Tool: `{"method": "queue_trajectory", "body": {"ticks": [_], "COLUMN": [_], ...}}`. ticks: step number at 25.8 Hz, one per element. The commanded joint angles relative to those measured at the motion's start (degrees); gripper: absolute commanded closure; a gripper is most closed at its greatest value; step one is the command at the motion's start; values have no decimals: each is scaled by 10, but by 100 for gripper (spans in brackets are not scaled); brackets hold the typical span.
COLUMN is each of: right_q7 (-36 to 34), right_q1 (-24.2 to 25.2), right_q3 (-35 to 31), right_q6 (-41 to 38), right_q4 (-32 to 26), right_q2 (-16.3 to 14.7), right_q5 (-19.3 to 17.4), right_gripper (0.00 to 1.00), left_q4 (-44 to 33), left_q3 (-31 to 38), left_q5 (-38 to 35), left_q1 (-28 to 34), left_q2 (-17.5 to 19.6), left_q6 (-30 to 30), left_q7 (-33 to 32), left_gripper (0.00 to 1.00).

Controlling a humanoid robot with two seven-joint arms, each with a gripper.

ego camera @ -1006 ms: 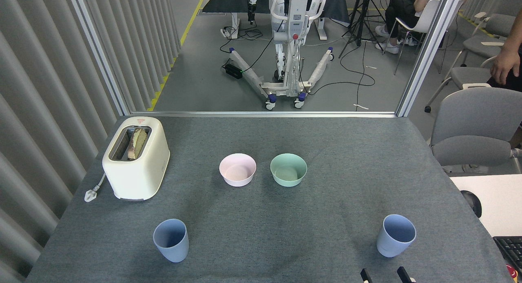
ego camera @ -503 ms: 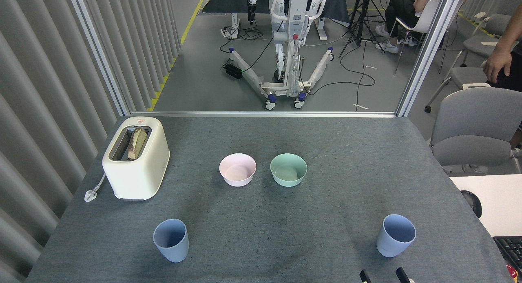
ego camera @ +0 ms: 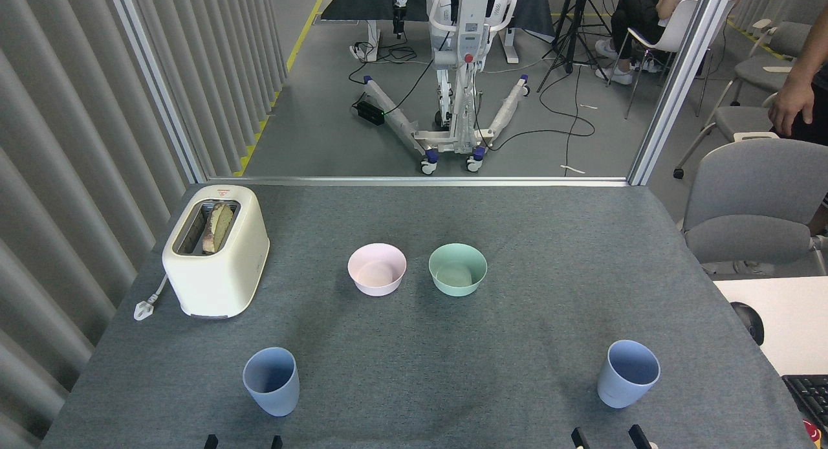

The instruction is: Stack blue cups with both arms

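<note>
At the very near edge of the table, only fingertips of each gripper show. The left gripper appears as two black tips standing apart with a gap between them, so its fingers are spread and hold nothing. The right gripper shows the same: two dark tips set apart, spread and empty.

Just beyond the left gripper, slightly to the right of its midline, stands the left blue cup, upright with its mouth open upward and its long axis vertical. Just beyond the right gripper, again a little to its right, stands the right blue cup, upright too, though it seems to lean slightly in this view. The two cups are well apart, one at each side of the near table, so each arm has its own cup straight ahead of it; neither arm is placed to reach the other's.

The coming move, as I judge it, is a short forward reach by the left gripper to close around its cup's side wall.

Farther back, near the middle, sit a pink bowl and a mint-green bowl side by side, and at far left a cream toaster.
</note>
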Motion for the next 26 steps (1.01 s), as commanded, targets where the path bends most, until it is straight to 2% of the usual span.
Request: {"method": "queue_trajectory", "body": {"ticks": [1, 6, 16, 26], "right_q7": [4, 5, 3, 2], "right_q1": [-1, -1, -1, -1], "right_q3": [-2, -1, -3, 0], "right_q6": [6, 17, 17, 17], "right_q4": [0, 0, 12, 13], "right_q2": [0, 0, 3, 4], "right_q5": [1, 1, 0, 0], "right_gripper": [0, 0, 0, 0], "left_q4": [31, 77, 156, 199], "left_q3": [-19, -27, -24, -21], "left_q5": [-22, -48, -48, -43], "left_q1": [-23, -59, -132, -173], "left_q2": [-12, -28, -22, -21], "left_q6": [18, 33, 46, 47], "left_q7": [-1, 9, 15, 15], "left_gripper": [1, 0, 0, 0]}}
